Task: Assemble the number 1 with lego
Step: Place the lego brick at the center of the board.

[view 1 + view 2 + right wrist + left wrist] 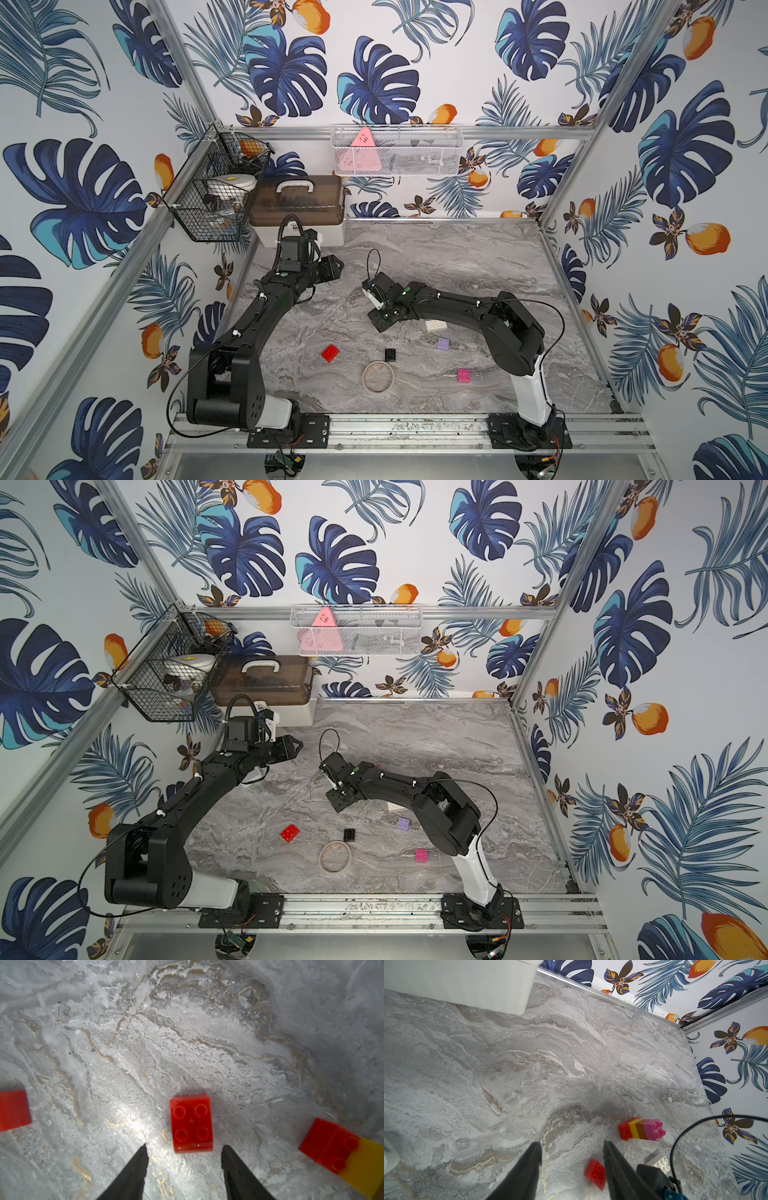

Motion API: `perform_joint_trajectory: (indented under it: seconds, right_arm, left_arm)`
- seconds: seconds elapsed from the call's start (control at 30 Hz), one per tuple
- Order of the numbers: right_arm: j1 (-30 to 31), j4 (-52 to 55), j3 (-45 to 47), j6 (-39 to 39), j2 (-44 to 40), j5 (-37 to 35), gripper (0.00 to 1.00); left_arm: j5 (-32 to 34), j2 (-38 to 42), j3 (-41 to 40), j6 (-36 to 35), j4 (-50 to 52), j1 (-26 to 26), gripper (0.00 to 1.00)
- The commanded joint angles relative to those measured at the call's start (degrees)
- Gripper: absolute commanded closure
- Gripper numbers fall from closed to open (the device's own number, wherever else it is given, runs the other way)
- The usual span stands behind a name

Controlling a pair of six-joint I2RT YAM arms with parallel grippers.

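The right gripper (pixel 184 1147) gapes empty, just short of a red brick (pixel 191 1123) at lower centre. The left gripper (pixel 572 1142) stands parted too, holding nothing.

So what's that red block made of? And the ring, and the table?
Red block: probably hard plastic, shiny, with moulded round studs and light glints. Ring: tan and dull, maybe cardboard or wood; too small to tell. Table: looks like grey marble with veins, possibly a printed surface.
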State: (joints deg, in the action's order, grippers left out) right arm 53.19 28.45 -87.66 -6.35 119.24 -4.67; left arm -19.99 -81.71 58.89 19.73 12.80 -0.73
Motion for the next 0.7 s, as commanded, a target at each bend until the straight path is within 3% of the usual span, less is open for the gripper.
perform_joint_trajectory:
  seconds: [0.0, 0.67]
  right_arm:
    - [-0.17, 3.33, -2.04, 1.40, 1.64, -0.65, 0.44]
    - [-2.39, 3.32, -7.61, 5.59, 6.25, 3.81, 0.64]
  left_arm:
    - [-1.46, 0.39, -0.07, -1.10, -1.12, 0.03, 0.45]
    - [-3.13, -0.54, 0.18, -1.62, -1.37, 0.12, 0.47]
